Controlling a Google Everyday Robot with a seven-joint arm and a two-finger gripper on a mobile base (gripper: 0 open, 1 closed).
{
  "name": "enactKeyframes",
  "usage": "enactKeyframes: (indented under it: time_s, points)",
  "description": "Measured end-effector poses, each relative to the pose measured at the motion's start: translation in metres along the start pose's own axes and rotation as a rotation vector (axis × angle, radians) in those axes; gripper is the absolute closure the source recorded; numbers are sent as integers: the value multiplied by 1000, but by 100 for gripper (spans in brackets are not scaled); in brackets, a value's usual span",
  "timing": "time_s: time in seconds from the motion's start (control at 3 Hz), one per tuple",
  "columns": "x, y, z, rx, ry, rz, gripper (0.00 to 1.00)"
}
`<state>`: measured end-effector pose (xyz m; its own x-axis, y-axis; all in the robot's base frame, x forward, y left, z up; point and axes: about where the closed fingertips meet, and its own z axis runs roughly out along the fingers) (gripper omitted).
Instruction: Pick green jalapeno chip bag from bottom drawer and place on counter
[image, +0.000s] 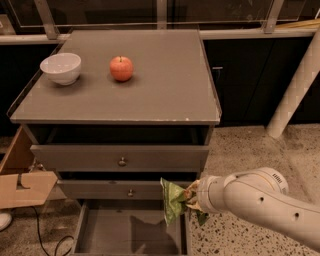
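Holding the green jalapeno chip bag (172, 201) tight with the pincer (191, 197), bag hanging just left of it in the air. Under and left of the pincer, the open bottom drawer (115, 235). Well above, the counter (170, 80), with a red apple (121, 68) and a white bowl (60, 67) up to the left.

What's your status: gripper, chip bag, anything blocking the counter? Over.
Gripper shut on green jalapeno chip bag, over bottom drawer, right edge. Bag not yet on counter. On counter's left: white bowl, red apple.
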<state>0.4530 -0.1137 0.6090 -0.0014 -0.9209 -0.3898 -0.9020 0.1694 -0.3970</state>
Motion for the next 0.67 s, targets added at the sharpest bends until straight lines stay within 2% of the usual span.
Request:
enactKeyframes:
  time_s: [0.67]
  points:
    - [-20, -51, -76, 149, 58, -57, 100]
